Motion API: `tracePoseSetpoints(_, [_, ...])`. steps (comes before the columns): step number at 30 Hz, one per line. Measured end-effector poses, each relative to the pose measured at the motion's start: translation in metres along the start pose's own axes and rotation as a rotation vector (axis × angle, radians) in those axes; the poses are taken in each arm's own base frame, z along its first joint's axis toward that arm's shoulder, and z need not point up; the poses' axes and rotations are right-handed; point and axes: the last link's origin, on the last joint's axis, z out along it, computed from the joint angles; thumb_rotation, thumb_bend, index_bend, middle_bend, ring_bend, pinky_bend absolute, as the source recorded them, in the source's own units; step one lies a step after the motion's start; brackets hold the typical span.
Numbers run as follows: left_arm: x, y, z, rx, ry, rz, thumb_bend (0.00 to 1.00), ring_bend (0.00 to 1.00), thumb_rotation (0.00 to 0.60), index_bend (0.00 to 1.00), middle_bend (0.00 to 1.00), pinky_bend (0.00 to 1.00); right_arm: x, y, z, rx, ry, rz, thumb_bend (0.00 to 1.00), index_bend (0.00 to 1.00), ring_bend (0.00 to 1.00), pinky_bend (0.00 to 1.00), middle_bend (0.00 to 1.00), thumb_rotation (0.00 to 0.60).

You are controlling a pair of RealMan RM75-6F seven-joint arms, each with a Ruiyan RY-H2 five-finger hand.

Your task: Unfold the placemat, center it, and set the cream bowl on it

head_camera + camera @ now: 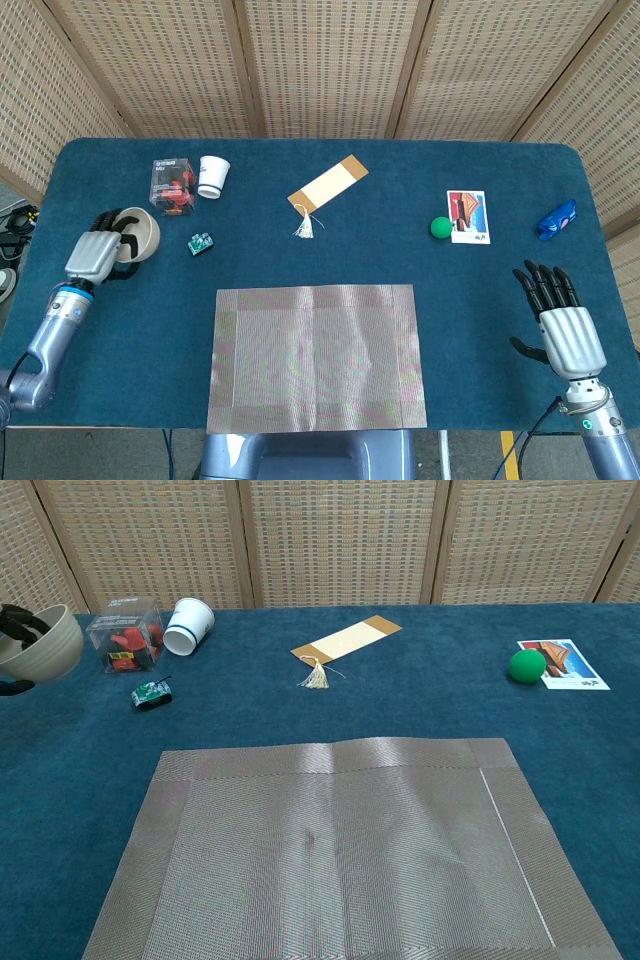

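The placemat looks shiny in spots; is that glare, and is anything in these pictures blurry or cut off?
Head view: the placemat shows soft pale sheen patches, likely light on its weave; everything is sharp and evenly lit. Chest view: a brighter streak runs along the mat's far fold line; the cream bowl in the left hand is cropped at the left edge, and the right hand shows only in the head view.

L hand [97, 256] w/ cream bowl [143, 229]

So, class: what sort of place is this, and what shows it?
Probably a robot test or training room, not a home: a table covered in blue cloth, woven screens closing it in, and unrelated small props such as a ball and a bookmark.
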Motion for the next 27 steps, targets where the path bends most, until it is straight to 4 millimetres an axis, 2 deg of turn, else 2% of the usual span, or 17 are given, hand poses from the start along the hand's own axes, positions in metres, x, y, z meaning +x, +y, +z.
tracePoseSetpoints(5, [0.011, 0.053, -0.009, -0.182, -0.005, 0.036, 0.43, 0.00, 0.600, 0.79, 0.00, 0.00, 0.003, -0.001, -0.001, 0.003, 0.008, 0.005, 0.00, 0.08, 0.00, 0.00, 0.00, 0.600])
tracePoseSetpoints(9, [0.019, 0.110, -0.017, -0.359, -0.017, 0.114, 0.42, 0.00, 0.600, 0.78, 0.00, 0.00, 0.005, 0.000, -0.002, 0.002, 0.015, 0.009, 0.00, 0.08, 0.00, 0.00, 0.00, 0.600])
tracePoseSetpoints(13, [0.017, 0.155, -0.021, -0.485, -0.053, 0.216, 0.42, 0.00, 0.600, 0.78, 0.00, 0.00, 0.007, 0.002, -0.003, -0.003, 0.016, 0.011, 0.00, 0.08, 0.00, 0.00, 0.00, 0.600])
tracePoseSetpoints(16, [0.008, 0.192, -0.023, -0.584, -0.091, 0.300, 0.42, 0.00, 0.600, 0.77, 0.00, 0.00, 0.008, 0.003, -0.003, -0.006, 0.017, 0.013, 0.00, 0.08, 0.00, 0.00, 0.00, 0.600])
tracePoseSetpoints(21, [-0.012, 0.237, -0.027, -0.694, -0.137, 0.386, 0.42, 0.00, 0.600, 0.76, 0.00, 0.00, 0.008, 0.005, -0.003, -0.013, 0.015, 0.018, 0.00, 0.08, 0.00, 0.00, 0.00, 0.600])
tracePoseSetpoints(27, [-0.038, 0.277, -0.034, -0.768, -0.193, 0.438, 0.42, 0.00, 0.600, 0.74, 0.00, 0.00, 0.008, 0.006, -0.003, -0.014, 0.013, 0.023, 0.00, 0.08, 0.00, 0.00, 0.00, 0.600])
